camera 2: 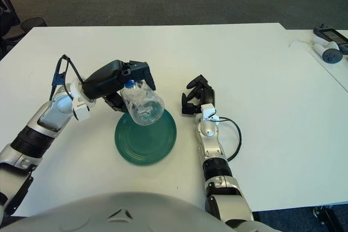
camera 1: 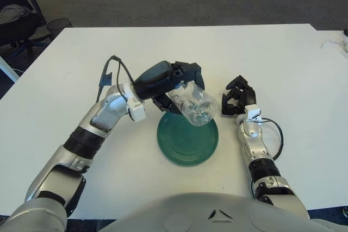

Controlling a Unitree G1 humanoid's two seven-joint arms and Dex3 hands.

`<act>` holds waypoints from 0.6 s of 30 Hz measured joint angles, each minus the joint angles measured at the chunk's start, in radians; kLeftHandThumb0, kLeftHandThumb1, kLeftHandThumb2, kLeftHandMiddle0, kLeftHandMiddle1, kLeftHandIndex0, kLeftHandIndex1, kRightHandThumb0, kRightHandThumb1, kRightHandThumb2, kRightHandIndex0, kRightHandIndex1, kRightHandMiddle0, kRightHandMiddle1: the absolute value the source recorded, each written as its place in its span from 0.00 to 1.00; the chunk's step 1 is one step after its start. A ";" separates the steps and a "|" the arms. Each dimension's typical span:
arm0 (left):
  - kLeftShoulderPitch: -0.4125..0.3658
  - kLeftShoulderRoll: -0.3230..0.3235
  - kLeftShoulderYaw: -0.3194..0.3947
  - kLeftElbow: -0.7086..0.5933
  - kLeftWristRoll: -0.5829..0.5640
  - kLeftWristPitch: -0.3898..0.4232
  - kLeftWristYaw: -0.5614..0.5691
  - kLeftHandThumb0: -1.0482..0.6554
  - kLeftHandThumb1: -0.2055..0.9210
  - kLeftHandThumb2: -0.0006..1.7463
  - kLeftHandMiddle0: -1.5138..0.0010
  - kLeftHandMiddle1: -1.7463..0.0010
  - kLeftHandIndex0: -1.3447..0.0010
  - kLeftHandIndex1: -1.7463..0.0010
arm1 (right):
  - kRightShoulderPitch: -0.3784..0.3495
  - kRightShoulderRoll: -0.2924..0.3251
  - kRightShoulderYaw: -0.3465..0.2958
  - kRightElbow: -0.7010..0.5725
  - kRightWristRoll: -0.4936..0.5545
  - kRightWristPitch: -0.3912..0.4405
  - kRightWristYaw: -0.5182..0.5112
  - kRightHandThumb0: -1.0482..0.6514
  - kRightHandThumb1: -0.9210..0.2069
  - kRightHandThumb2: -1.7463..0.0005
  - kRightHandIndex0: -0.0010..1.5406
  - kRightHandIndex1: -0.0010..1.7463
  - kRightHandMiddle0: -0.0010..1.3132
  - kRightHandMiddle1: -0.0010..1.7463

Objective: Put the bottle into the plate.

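Note:
A clear plastic bottle [camera 1: 196, 106] with a blue cap hangs tilted in the air, its base toward me, over the far edge of the green plate [camera 1: 187, 140]. My left hand [camera 1: 176, 82] is shut on the bottle near its cap end. The plate lies flat on the white table [camera 1: 272, 47] in front of me. My right hand [camera 1: 237, 101] shows to the right of the plate, its black fingers curled and holding nothing.
A black cable loops from my left forearm [camera 1: 111, 69]. At the far right of the table lie a white cable and small devices [camera 2: 328, 47]. A chair and a wire bin [camera 1: 58, 24] stand on the carpet beyond the table's left corner.

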 measured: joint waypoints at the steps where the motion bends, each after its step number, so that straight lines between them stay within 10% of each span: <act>1: 0.005 -0.008 -0.001 0.003 0.023 -0.016 0.004 0.34 0.50 0.72 0.22 0.00 0.57 0.00 | -0.001 0.000 0.000 0.000 0.001 0.001 0.002 0.62 0.75 0.08 0.51 0.99 0.44 1.00; 18: -0.015 -0.031 0.019 0.112 0.600 -0.165 0.310 0.32 0.43 0.78 0.17 0.00 0.52 0.00 | -0.028 0.000 -0.017 0.027 0.039 0.007 0.046 0.62 0.77 0.09 0.55 0.94 0.45 1.00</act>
